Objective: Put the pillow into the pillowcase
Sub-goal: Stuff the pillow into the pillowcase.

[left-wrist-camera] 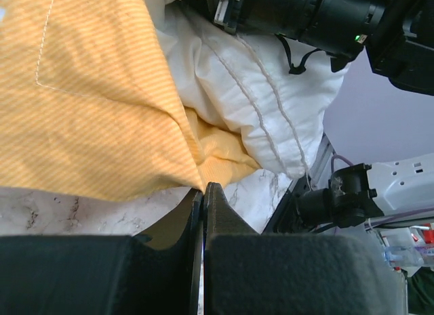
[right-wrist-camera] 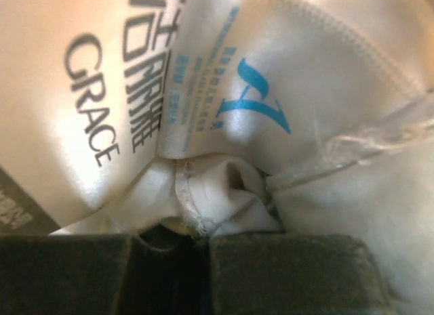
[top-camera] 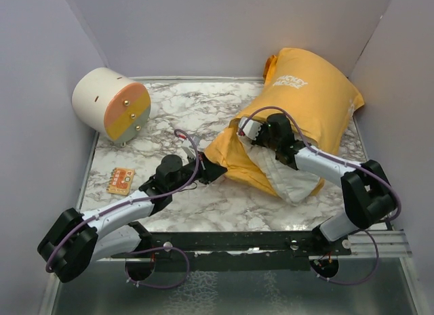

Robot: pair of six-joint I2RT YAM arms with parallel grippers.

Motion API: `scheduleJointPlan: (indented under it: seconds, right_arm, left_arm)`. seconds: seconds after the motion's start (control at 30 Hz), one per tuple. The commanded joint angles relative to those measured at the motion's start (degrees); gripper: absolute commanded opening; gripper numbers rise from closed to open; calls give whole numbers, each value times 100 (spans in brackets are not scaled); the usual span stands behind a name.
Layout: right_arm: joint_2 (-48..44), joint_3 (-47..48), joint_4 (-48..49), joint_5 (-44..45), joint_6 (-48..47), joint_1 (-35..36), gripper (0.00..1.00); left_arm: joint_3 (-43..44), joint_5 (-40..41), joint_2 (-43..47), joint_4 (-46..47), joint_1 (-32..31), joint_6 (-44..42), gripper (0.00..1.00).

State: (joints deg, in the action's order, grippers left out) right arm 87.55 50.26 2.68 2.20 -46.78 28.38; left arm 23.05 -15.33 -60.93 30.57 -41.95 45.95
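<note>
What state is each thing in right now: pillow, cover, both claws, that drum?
pillow: partly inside the case, white end sticking out.
pillowcase: open end bunched around pillow.
left gripper: shut on pillowcase edge.
right gripper: shut on pillow fabric.
cylinder: lying on its side.

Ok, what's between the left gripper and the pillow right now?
Only orange fabric of the pillowcase: in the left wrist view it runs from the left gripper, tips shut, to the white pillow.

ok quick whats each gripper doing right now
Left gripper: closed, pinching a corner of the pillowcase.
Right gripper: closed on a bunched edge of the pillow.
</note>
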Motion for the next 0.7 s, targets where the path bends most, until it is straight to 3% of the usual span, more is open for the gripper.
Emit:
scheduleJointPlan:
  seconds: [0.0, 0.1, 0.3, 0.47, 0.67]
  right_arm:
    - [621, -421, 579, 1685, -555, -522, 3]
    - [665, -431, 0, 946, -288, -518, 6]
    - [93, 229, -2539, -2592, -42, -518, 34]
    - [-365, 939, -4080, -4575, -387, -523, 54]
    - [-826, 1987, -5962, -6241, -1269, -526, 68]
  left_arm:
    - [-82, -552, 466, 572, -67, 110, 0]
    - [-109, -475, 501, 495, -57, 52, 0]
    - [-178, -307, 330, 206, -58, -53, 0]
    - [-143, -71, 535, -502, -57, -53, 43]
    - [-43, 173, 1232, -1403, -58, -549, 69]
